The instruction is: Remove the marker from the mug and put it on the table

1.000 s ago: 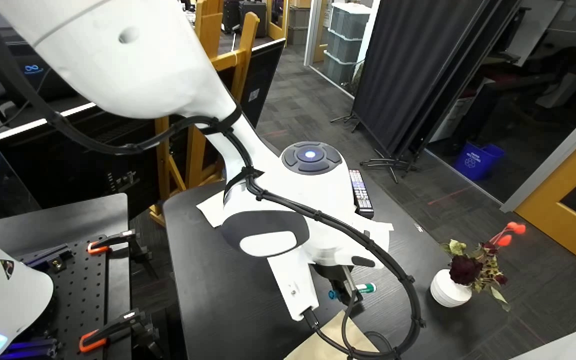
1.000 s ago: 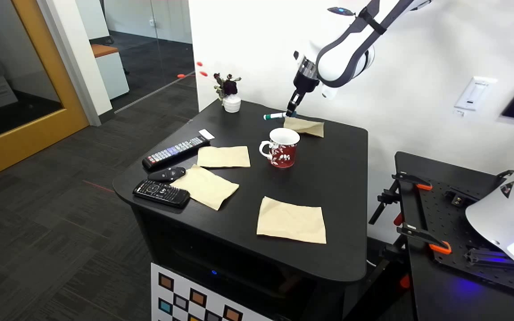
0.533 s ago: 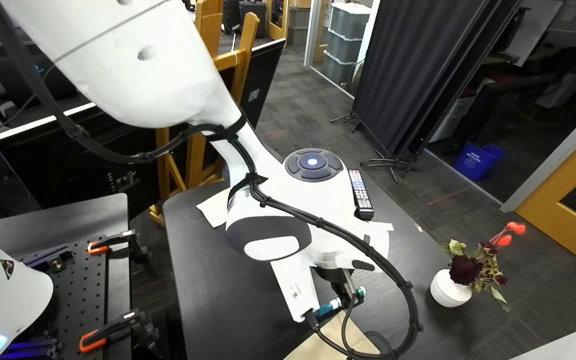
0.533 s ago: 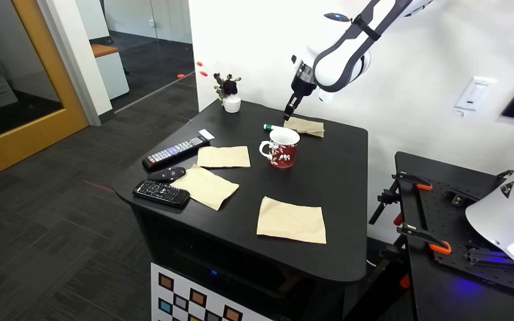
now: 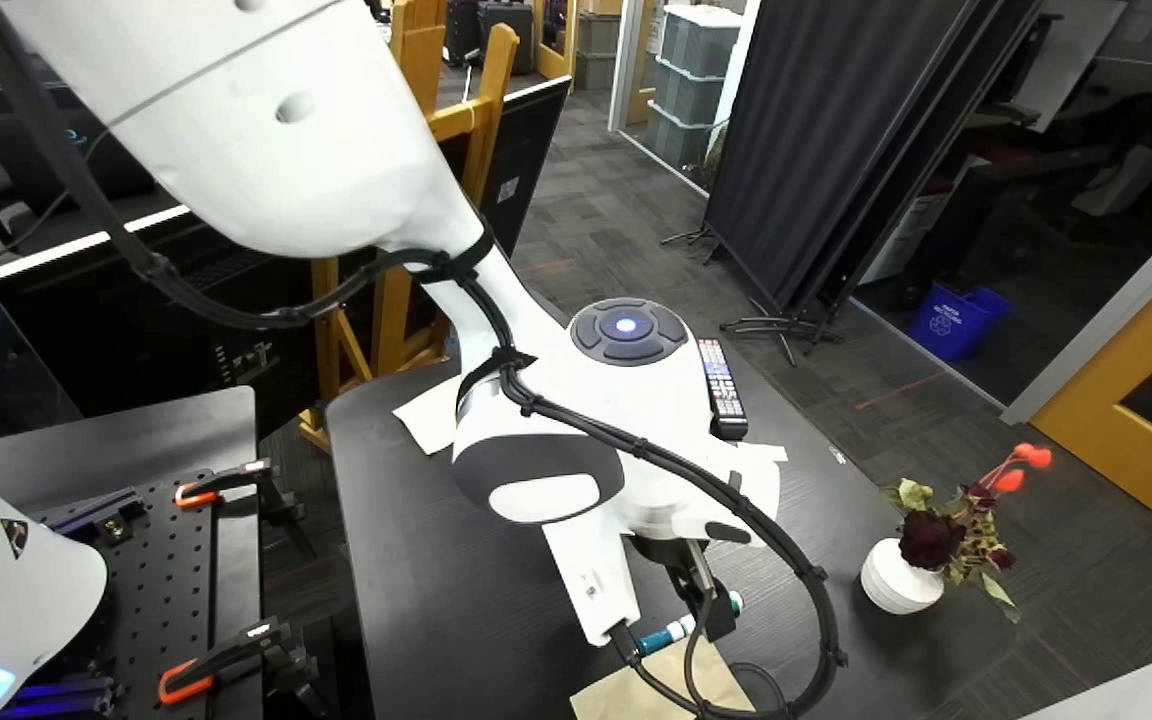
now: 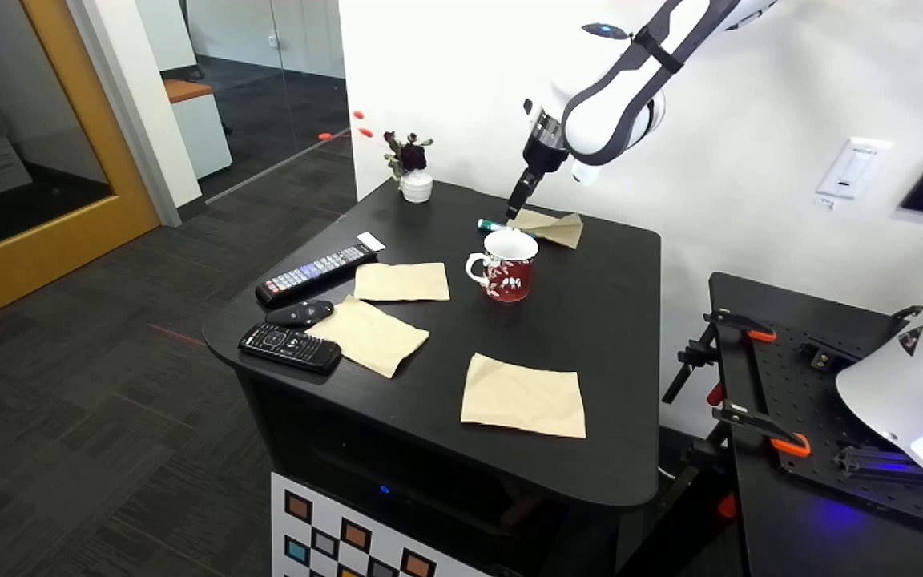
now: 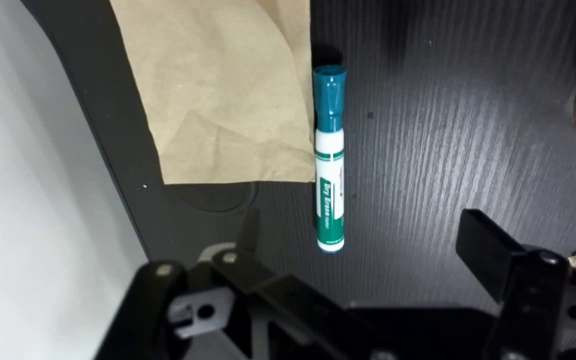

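Grey carpet borders the matte black, round-cornered desk, bearing tan paper sheets. The round red-and-white mug is cut off in the wrist view; black fingers stand wide apart. The slim white-and-green marker lies on the desk, partly hidden in both exterior views.

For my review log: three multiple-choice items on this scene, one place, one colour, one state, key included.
1. Where does the marker lie?
A) in the mug
B) on the table
C) on a remote

2. What colour is its cap?
A) red
B) yellow
C) blue-green

3. How is the gripper?
A) open
B) shut on the marker
C) shut, holding nothing

1 B: the wrist view shows it there, alongside brown paper.
2 C: that colour shows in the wrist view.
3 A: its fingers stand wide apart.
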You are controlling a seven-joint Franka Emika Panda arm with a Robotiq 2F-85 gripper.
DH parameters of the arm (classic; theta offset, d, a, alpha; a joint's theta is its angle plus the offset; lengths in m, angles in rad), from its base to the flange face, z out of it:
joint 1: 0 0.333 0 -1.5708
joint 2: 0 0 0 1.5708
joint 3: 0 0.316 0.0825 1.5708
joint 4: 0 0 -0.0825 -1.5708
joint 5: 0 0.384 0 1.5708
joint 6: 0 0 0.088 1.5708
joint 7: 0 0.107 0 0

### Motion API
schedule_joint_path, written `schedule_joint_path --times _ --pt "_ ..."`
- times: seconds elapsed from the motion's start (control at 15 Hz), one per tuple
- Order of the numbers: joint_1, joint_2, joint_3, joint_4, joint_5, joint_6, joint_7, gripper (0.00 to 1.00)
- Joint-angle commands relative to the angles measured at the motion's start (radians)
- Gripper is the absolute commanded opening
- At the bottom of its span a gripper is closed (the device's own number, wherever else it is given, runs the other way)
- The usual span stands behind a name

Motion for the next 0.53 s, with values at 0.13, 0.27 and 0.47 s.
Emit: schedule_joint_path --times 0.13,0.27,0.47 --pt "-0.032 0.004 0.034 0.006 -0.007 0.026 0.016 1.00" --pt "-0.017 -0.002 0.020 -0.001 -0.021 0.000 0.019 1.00" --pt "-0.017 0.000 0.021 -0.001 -0.025 0.000 0.018 1.00"
